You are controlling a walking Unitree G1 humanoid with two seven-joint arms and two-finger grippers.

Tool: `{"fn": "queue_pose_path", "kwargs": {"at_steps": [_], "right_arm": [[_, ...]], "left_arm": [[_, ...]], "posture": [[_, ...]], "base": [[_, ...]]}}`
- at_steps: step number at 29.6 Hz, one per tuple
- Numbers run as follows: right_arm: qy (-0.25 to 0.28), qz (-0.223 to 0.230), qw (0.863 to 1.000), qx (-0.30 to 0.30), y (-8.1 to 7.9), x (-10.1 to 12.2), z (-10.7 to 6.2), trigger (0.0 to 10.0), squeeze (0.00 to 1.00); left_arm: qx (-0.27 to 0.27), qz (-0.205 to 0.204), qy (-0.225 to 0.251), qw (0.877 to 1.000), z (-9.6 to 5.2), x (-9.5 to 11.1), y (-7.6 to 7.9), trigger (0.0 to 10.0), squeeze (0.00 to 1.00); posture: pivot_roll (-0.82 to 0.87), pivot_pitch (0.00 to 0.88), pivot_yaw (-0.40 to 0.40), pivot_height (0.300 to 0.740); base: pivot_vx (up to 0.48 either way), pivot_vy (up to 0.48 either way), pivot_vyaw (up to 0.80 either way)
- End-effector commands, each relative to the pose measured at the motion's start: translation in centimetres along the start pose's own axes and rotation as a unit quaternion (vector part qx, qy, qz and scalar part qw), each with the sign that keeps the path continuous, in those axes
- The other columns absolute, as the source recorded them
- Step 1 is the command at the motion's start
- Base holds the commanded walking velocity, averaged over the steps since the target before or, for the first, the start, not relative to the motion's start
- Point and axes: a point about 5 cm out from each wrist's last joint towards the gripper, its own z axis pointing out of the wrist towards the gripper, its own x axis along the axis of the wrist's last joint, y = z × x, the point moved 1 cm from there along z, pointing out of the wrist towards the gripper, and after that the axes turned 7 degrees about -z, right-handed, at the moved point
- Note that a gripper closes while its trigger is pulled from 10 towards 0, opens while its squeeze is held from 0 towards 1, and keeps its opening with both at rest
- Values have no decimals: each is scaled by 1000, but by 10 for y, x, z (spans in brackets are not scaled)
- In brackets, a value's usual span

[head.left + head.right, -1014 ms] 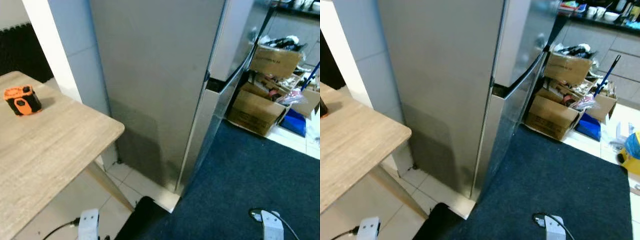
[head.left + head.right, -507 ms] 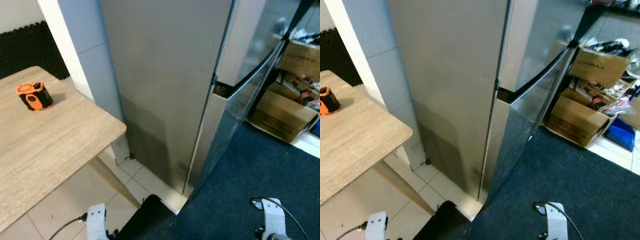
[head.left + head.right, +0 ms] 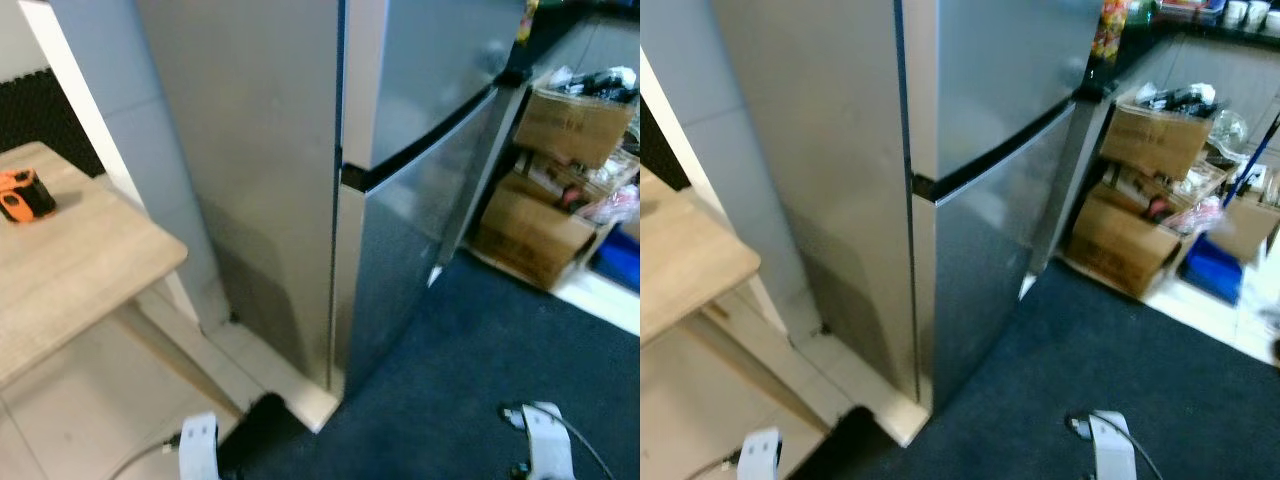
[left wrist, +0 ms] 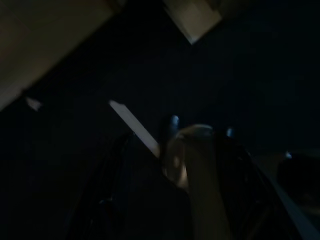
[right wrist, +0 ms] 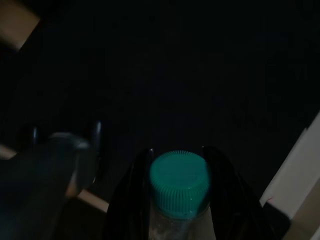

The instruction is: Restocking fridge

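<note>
A bottle with a green cap (image 5: 179,182) is clamped between the black fingers (image 5: 227,195) of the right pincer (image 5: 180,200), held low in front of the fridge (image 3: 400,200). The left pincer (image 4: 165,200) hangs in darkness; whether it is apart cannot be told. The fridge doors are closed. Left of the fridge, a wooden surface (image 3: 70,270) carries an orange-and-black object (image 3: 24,195); right of it, cardboard boxes (image 3: 540,215) are stacked.

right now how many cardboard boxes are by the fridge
2 clearly: an upper cardboard box stacked over a lower cardboard box, on the floor right of the fridge. A third may sit behind at the frame edge; clutter may hide more.
</note>
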Motion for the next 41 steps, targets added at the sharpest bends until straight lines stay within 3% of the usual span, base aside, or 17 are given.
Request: {"fn": "queue_pose_path", "kwargs": {"at_steps": [1,12,18,31,41], "right_arm": [[-6,-5,1000,-9,3,-2,0,10000,0],[0,-9,1000,-1,2,0,0,10000,0],[-6,-23,1000,3,-1,-1,0,10000,0],[-47,-98,994,-6,-1,-14,-1,10000,0],[-52,-122,991,-1,-6,-16,0,10000,0]], "left_arm": [[3,3,-9,1000,-1,-4,-1,10000,0],[4,6,-12,1000,-1,-6,-2,10000,0],[1,9,-13,1000,-1,-7,-1,10000,0],[7,54,-26,998,-1,-9,0,10000,0],[5,73,-40,997,-3,-20,0,10000,0]], "posture": [[-3,0,-26,740],[0,0,0,740],[-8,0,-29,740],[-5,0,-22,740],[0,0,-22,740]], "base": [[0,0,0],[0,0,0],[0,0,0],[0,0,0],[0,0,0]]}}
